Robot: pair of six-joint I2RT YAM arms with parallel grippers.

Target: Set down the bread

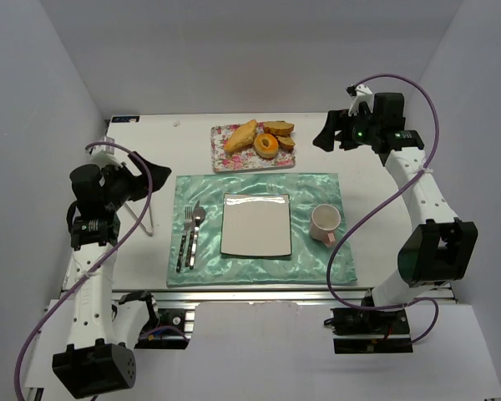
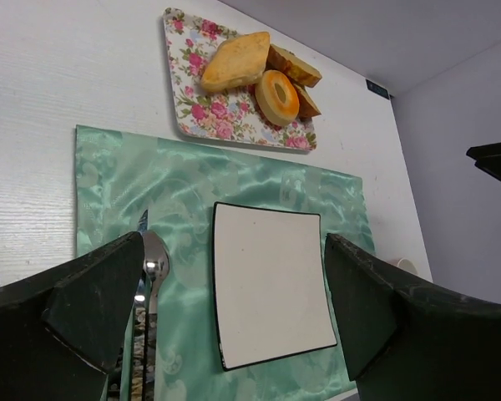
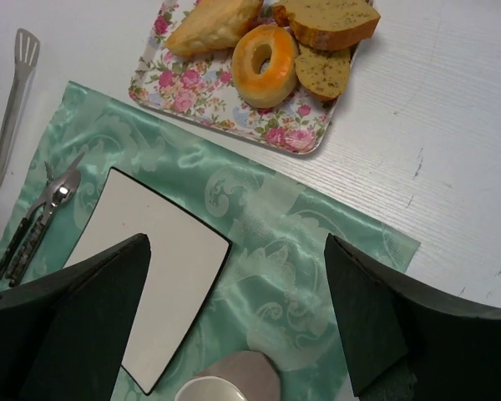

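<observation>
The bread point(image 1: 240, 136) is a golden-yellow oval loaf lying at the left of a floral tray point(image 1: 225, 160) at the back of the table. It also shows in the left wrist view point(image 2: 235, 60) and the right wrist view point(image 3: 213, 23). A white square plate point(image 1: 256, 224) sits on a green placemat point(image 1: 313, 188). My left gripper point(image 1: 154, 177) is open and empty, raised at the left of the mat. My right gripper point(image 1: 326, 134) is open and empty, raised to the right of the tray.
On the tray with the bread lie an orange ring-shaped piece point(image 1: 267, 145) and brown-crusted slices point(image 1: 279, 129). A pink mug point(image 1: 325, 223) stands right of the plate. A fork and spoon point(image 1: 189, 236) lie left of it. Metal tongs point(image 1: 142, 219) lie off the mat's left edge.
</observation>
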